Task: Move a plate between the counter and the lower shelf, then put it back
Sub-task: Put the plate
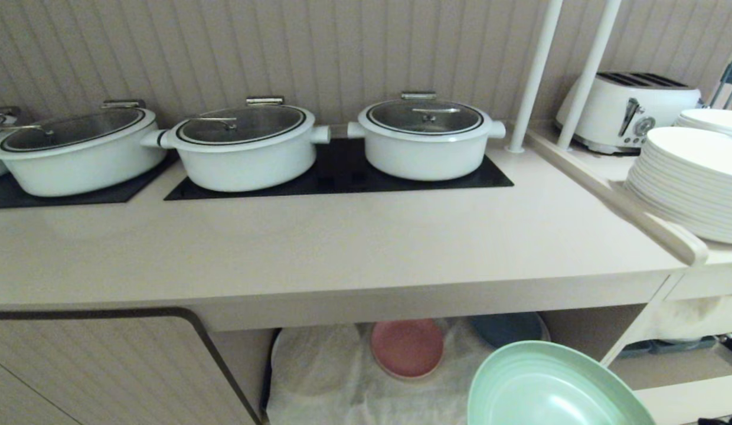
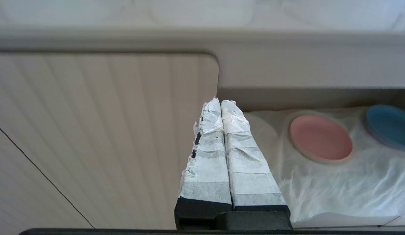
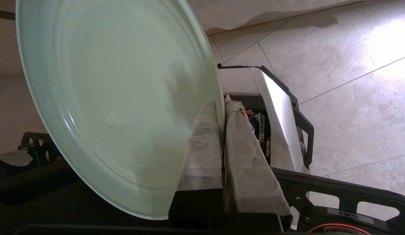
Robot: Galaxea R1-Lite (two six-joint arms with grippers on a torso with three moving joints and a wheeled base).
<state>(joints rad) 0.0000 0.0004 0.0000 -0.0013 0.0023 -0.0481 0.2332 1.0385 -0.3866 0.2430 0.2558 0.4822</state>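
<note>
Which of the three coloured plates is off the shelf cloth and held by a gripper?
The mint-green plate, pinched at its rim by the right gripper; the pink plate and blue plate lie on the white cloth.

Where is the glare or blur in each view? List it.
Head view: soft throughout, sheen on the pot lids. Left wrist view: counter edge blurred, left tool sharper. Right wrist view: bright glare on floor tiles; right tool shades the plate.

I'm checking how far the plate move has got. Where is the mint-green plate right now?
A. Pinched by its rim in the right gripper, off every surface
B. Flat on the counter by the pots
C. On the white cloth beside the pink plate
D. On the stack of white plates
A: in the right wrist view the right gripper has its fingers shut on the rim of the plate.
</note>
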